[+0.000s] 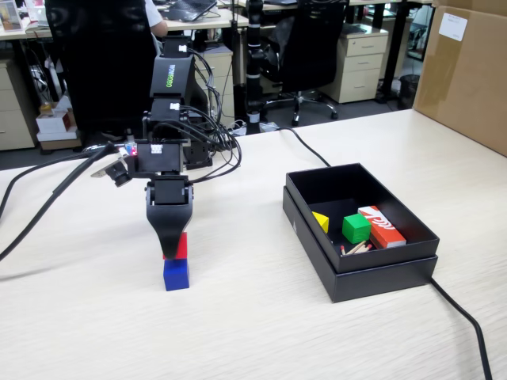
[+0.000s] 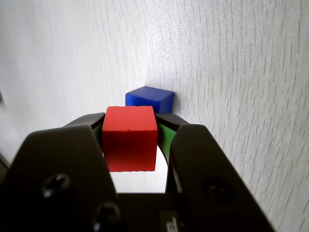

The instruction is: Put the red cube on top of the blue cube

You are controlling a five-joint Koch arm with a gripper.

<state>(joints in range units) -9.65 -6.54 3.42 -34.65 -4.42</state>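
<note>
The red cube (image 1: 181, 246) is clamped between the black jaws of my gripper (image 1: 173, 247), which is shut on it. In the fixed view it hangs directly over the blue cube (image 1: 176, 275), which stands on the light wooden table; whether the two touch I cannot tell. In the wrist view the red cube (image 2: 130, 137) fills the gap between the green-lined jaws of the gripper (image 2: 131, 119). The blue cube (image 2: 149, 99) shows just beyond it, partly hidden behind its top edge.
An open black box (image 1: 372, 273) stands to the right, holding a yellow piece (image 1: 321, 222), a green cube (image 1: 356, 228) and a red-orange and white box (image 1: 382, 226). Black cables (image 1: 47, 202) run across the table on the left and past the box. A cardboard carton (image 1: 467, 71) stands at far right.
</note>
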